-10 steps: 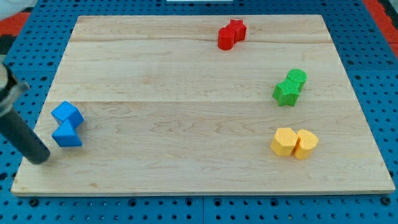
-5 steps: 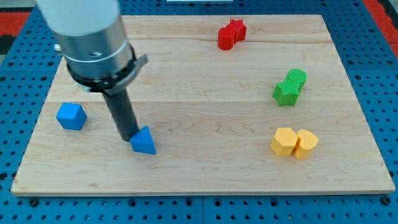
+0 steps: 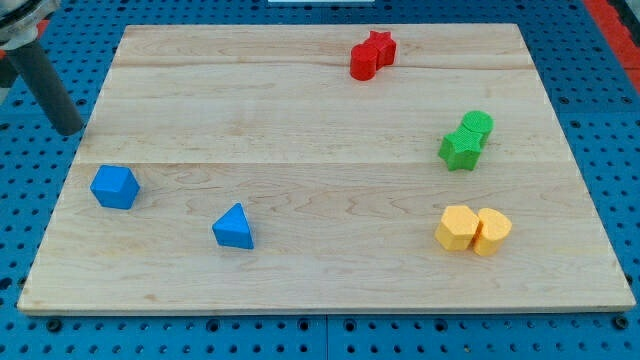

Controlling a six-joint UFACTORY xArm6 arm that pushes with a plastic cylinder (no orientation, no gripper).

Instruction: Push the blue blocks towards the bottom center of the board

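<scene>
A blue cube-like block (image 3: 114,187) sits near the board's left edge. A blue triangular block (image 3: 233,228) lies to its right, lower on the board, left of the bottom centre. My tip (image 3: 72,129) is at the view's left, just off the board's left edge, above the blue cube-like block and apart from both blue blocks.
Two red blocks (image 3: 372,54) touch near the top centre. Two green blocks (image 3: 466,139) touch at the right. Two yellow blocks (image 3: 473,229) touch at the lower right. The wooden board (image 3: 320,280) lies on a blue pegboard.
The blue triangular block was pushed right, away from the blue cube-like block. My tip has since moved from beside the triangular block to the upper left, off the board's edge.
</scene>
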